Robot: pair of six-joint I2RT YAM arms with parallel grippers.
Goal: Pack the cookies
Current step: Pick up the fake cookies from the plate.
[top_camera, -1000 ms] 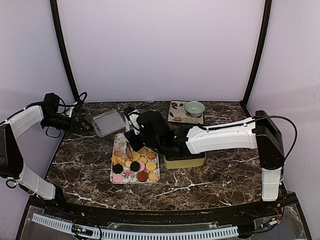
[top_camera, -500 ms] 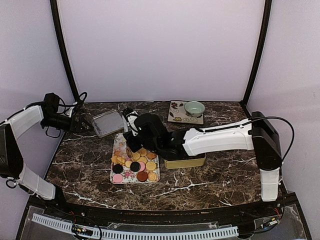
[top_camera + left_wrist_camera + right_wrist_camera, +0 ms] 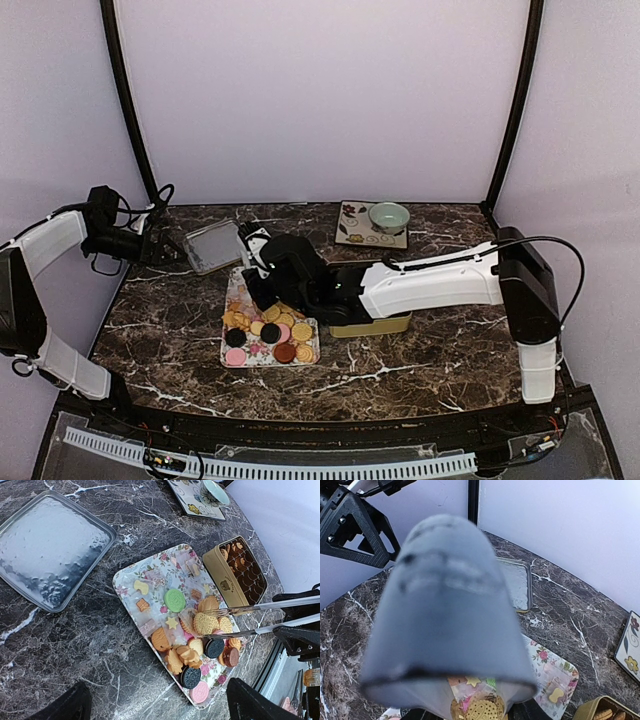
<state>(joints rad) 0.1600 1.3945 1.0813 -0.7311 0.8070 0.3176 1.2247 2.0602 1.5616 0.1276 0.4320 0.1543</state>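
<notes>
Metal tongs [image 3: 241,609] (beside gold tin [image 3: 223,584]) cross over the cookies [image 3: 203,623]

Left pincer [image 3: 165,250] wide open, right pincer [image 3: 258,270] gripping tongs [image 3: 260,604]

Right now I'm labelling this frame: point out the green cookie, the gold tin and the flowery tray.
green cookie [image 3: 175,600], left wrist view, centre of its top.
gold tin [image 3: 220,578], left wrist view, its outer side wall.
flowery tray [image 3: 128,575], left wrist view, bare corner patch.
</notes>
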